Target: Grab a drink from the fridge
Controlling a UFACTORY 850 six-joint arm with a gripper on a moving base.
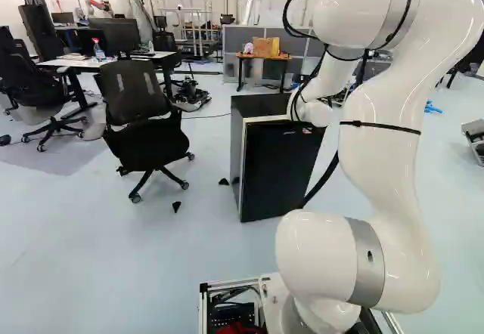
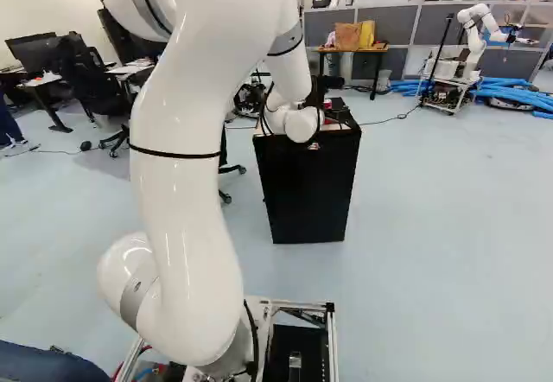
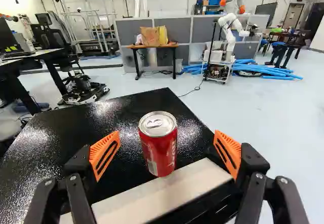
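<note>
Red can (image 3: pixel 161 150) stands upright on the fridge (image 3: pixel 66 133), apparently between the end effector's (image 2: pixel 335 119) spread fingers, touching neither

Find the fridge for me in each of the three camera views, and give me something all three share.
Left base view: fridge right of the middle, partly behind the arm.
Right base view: just right of the middle, its top partly behind the arm.
Wrist view: its black top spreads below and ahead of the gripper, bearing the red can.
Shared landmark: brown bag on the far table.
</note>
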